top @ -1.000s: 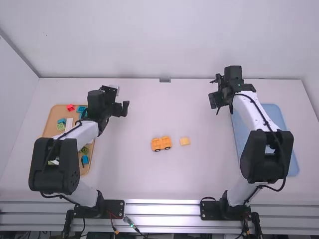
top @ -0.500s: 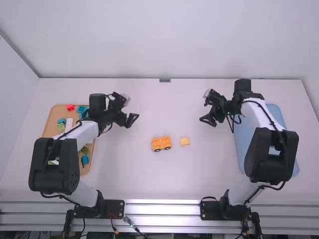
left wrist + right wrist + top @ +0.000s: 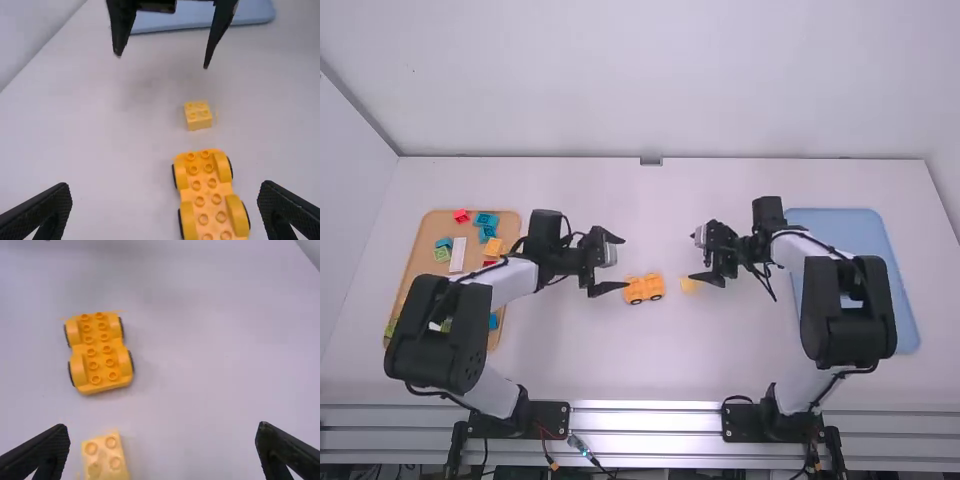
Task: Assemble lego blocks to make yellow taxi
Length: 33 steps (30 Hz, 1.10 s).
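Near the centre of the high view, a yellow wheeled base (image 3: pixel 644 289), studs up, on a white bench (image 3: pixel 650 370); just to its right, a small pale yellow brick (image 3: pixel 690 285), apart from the base and partly covered from above. Brought inward and down the frame over the last second: from the upper left, the left end effector (image 3: pixel 165 185), to just left of the base; from the upper right, the right end effector (image 3: pixel 162 425), to beside and over the brick. Both wide apart at the fingers, with nothing held. No shift in base or brick. At far left, newly uncovered by the left arm's swing, a yellow block (image 3: pixel 494 247) among coloured blocks in a tan tray (image 3: pixel 420 255); at far right, a blue tray (image 3: pixel 872 226). In terms of the task, apparently a turn from waiting to assembly, still at an early stage: probably time to grip the brick on the right and steady the base on the left, then to line up studs and press. Possible trouble: rolling on the wheels, or a crooked grip.
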Tool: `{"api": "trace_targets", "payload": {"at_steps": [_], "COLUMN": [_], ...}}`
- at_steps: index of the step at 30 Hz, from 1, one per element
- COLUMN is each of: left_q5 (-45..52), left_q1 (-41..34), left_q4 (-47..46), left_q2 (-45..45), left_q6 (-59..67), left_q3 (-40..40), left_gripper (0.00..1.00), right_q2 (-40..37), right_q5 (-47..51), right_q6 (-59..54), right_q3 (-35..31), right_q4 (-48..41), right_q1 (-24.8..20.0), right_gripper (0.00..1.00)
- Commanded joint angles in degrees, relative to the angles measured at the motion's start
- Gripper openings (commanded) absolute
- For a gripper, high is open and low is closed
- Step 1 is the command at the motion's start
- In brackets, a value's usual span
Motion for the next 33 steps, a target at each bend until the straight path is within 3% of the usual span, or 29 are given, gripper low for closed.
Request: {"api": "trace_targets", "payload": {"at_steps": [1, 5, 6, 14, 17, 23, 33], "left_q5": [-0.24, -1.9, -2.14, 0.11, 1.42, 1.2, -2.47], "left_q1": [-1.31, -1.51, -1.68, -1.53, -1.97, -3.21, -3.85], "left_q4": [4.63, 12.87, 14.47, 15.67, 16.0, 15.76, 13.88], "left_q2": [0.24, 0.31, 0.48, 6.62, 9.35, 12.48, 12.66], "left_q6": [-4.9, -10.19, -10.93, -12.15, -12.15, -12.15, -12.13], "left_q3": [-3.37, -6.93, -7.67, -6.6, -5.31, -2.91, -2.29], "left_gripper": [0.99, 0.99, 0.99, 0.99, 0.99, 0.99, 0.99], "right_q2": [0.74, 6.1, 8.15, 19.28, 20.26, 20.31, 20.28], "right_q5": [1.14, 0.72, -0.04, -6.84, -9.31, -8.85, -2.14], "right_q6": [-2.34, -1.51, -1.36, -6.32, -13.4, -14.27, -14.01], "right_q3": [-0.94, -0.59, -0.15, 3.5, 3.41, 1.9, 1.4], "right_q4": [0.52, 3.06, 2.99, 1.57, -1.16, -0.09, -0.5], "right_q1": [0.9, 1.27, 1.09, -2.47, -3.5, -3.34, -0.26], "right_gripper": [0.92, 0.91, 0.94, 0.91, 0.8, 0.63, 0.45]}}
